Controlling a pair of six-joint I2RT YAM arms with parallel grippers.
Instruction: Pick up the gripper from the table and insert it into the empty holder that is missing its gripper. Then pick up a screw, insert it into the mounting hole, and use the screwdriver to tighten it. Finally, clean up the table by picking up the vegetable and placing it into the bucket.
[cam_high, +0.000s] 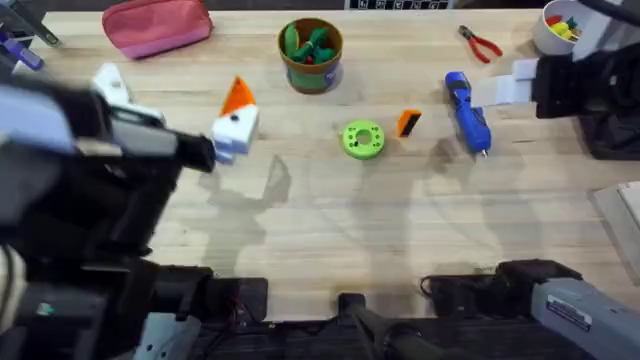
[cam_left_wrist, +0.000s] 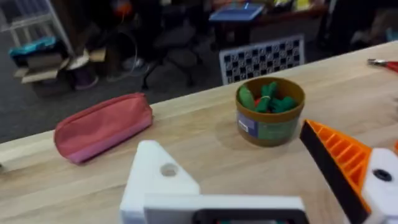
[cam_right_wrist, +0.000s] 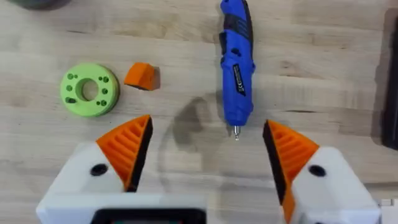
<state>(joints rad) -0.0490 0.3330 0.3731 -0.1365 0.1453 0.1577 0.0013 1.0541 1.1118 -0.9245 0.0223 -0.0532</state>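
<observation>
The small orange gripper tip (cam_high: 408, 122) (cam_right_wrist: 142, 75) lies on the table between the green disc and the blue screwdriver (cam_high: 467, 111) (cam_right_wrist: 237, 68). My left gripper (cam_high: 172, 100) (cam_left_wrist: 230, 140) is open and hovers at the left. One of its fingers is the plain white holder (cam_high: 110, 84) (cam_left_wrist: 155, 180), the other carries an orange tip (cam_left_wrist: 339, 162). My right gripper (cam_high: 505, 85) (cam_right_wrist: 208, 124) is open above the screwdriver's bit end, both tips orange, holding nothing. The bucket (cam_high: 311, 68) (cam_left_wrist: 270, 127) stands at the back with green vegetable pieces inside. A screw is too small to make out.
A bright green ring-shaped disc (cam_high: 362, 139) (cam_right_wrist: 90, 89) lies mid-table. A pink pouch (cam_high: 158, 25) (cam_left_wrist: 102, 126) rests at the back left. Red-handled pliers (cam_high: 480, 43) and a white bowl (cam_high: 560, 28) sit at the back right.
</observation>
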